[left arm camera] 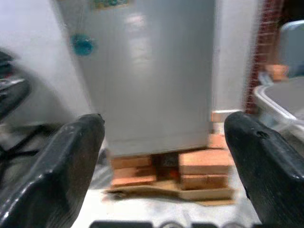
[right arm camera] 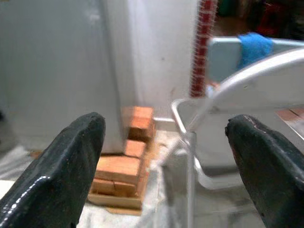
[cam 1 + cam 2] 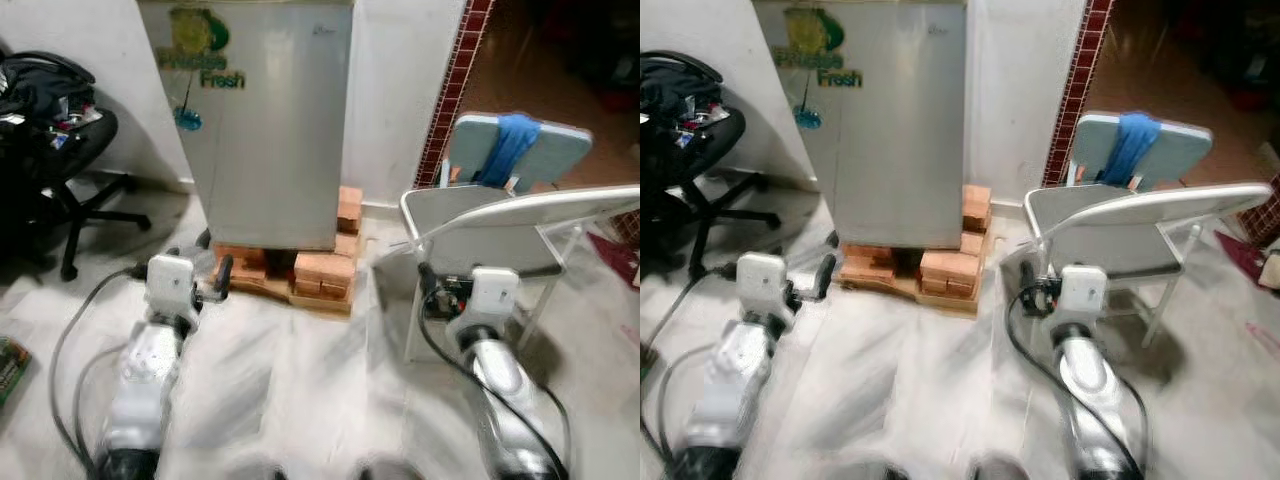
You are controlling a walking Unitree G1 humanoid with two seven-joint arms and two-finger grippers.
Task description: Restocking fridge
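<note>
We are walking up to the shut fridge (image 3: 265, 130) at 12 o'clock, left gripper (image 1: 161, 142) and right gripper (image 2: 166, 142) both wide open and empty; next we must open its door.

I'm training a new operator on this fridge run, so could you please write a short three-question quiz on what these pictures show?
1. True or false: the fridge door is shut.
2. What does the fridge stand on? A) a rug B) bricks on a wooden board C) the bare floor
3. Fill in: the folding chair stands on the robot's ____ side.

Key
1. True.
2. B.
3. Right. Both the left gripper and the right gripper are open and hold nothing.
</note>
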